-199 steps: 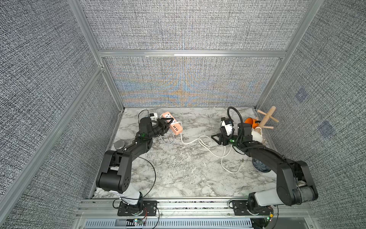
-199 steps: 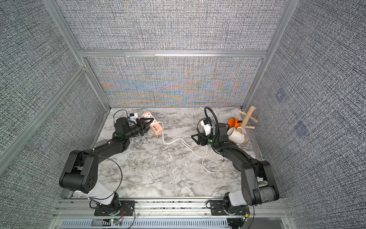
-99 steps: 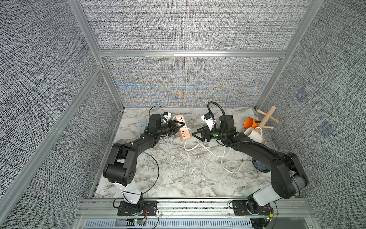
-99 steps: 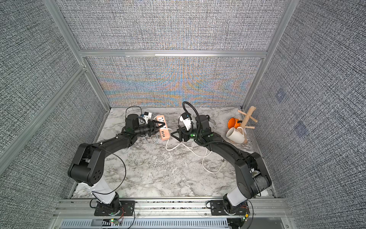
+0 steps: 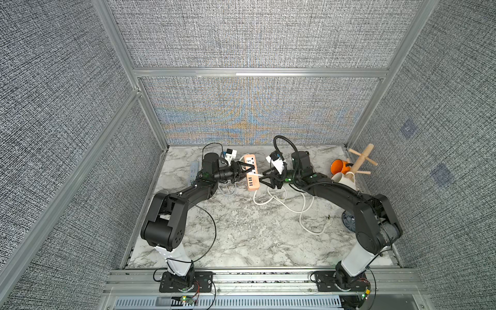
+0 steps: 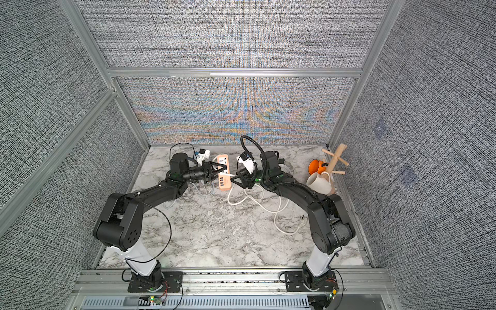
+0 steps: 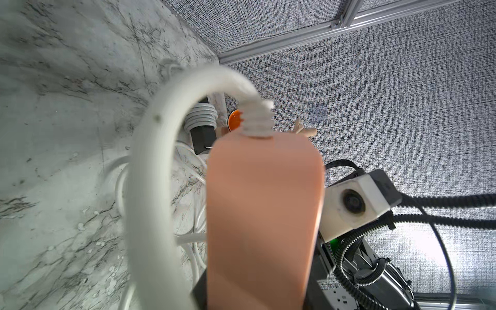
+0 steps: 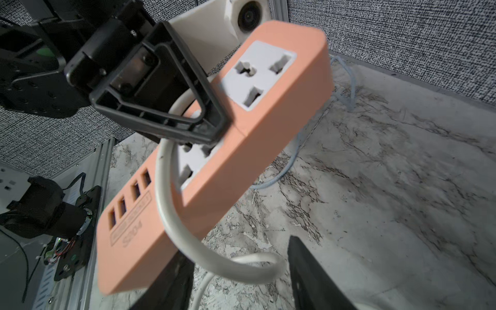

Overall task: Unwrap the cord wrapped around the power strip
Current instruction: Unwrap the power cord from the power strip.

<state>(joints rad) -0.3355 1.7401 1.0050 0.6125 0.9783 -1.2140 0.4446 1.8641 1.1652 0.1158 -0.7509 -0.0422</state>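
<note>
Far side of the marble table [image 5: 241, 241], out at 10 o'clock, a pale grey strip [image 5: 193, 171] lies flat near the left wall; just right of it the left gripper [image 5: 245, 170] comes in from 9 o'clock, jaws clamped on the peach power strip [image 5: 252, 185], one finger [image 8: 171, 107] pressed on its socket face; in both top views the strip sits at 12 o'clock of the table, long axis running 12 to 6, USB ports at the 6 o'clock end; the wrist views show it held clear of the marble and tilted; the white cord [image 8: 166, 188] leaves the strip's end through a ribbed collar [image 7: 257, 118], and one loop lies across the face between sockets and USB ports; on the strip's 3 o'clock side, the right gripper [image 5: 264, 179] has its jaws apart, straddling the cord just off the strip's edge, not pinching it from what the right wrist view shows; the rest of the cord [image 5: 303, 212] snakes loose over the marble toward 5 o'clock; over at 2 o'clock, well apart, a wooden mug tree [image 5: 361, 161] with an orange mug [image 5: 338, 166] and a white mug [image 5: 341, 178] at its foot.
</note>
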